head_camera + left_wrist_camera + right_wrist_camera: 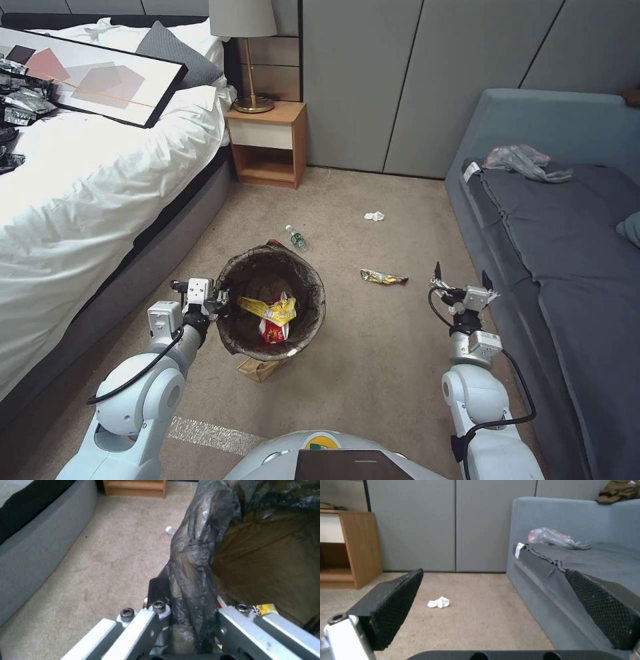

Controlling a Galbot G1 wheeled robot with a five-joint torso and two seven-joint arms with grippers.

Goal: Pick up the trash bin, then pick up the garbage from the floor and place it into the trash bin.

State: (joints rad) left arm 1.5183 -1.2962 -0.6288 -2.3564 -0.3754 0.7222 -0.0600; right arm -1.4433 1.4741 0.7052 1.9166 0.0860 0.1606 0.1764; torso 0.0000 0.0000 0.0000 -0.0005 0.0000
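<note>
The trash bin [230, 333], with a dark bag over its rim, is in the middle of the carpet. My left gripper [220, 303] is shut on its left rim, and the left wrist view shows the gripper [186, 597] pinching the bag-covered rim [196, 555]. A yellow wrapper [267, 309] and a red-and-white packet [272, 330] lie inside. On the floor are a clear bottle [297, 239], a white tissue wad [375, 216] and a foil wrapper [383, 277]. A brown paper bag [260, 368] peeks from under the bin. My right gripper [461, 272] hangs open, right of the foil wrapper.
A bed [87, 200] with a framed picture and shiny black sacks runs along the left. A wooden nightstand [267, 143] with a lamp stands at the back. A grey sofa [567, 253] on the right carries a translucent plastic bag [523, 162]. Open carpet lies between them.
</note>
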